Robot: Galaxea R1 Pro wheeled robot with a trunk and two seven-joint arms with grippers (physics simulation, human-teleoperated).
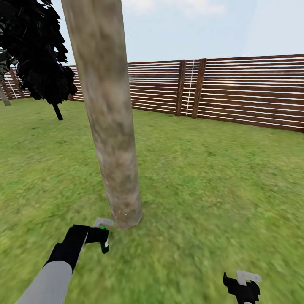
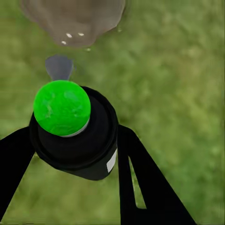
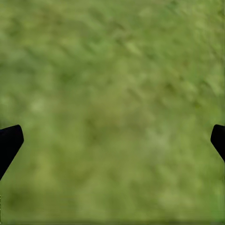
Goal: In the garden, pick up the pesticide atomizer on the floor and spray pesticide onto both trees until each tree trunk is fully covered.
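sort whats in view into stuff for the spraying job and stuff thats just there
For the job:
atomizer, held in the left gripper
tree trunk, right in front of it

Just there:
wooden fence
dark tree
grass
right gripper, open over grass

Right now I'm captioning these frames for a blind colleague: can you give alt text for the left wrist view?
A black atomizer with a bright green cap sits between the left gripper's black jaws, seen from above over blurred grass. Just past it stands the base of a grey-brown trunk.
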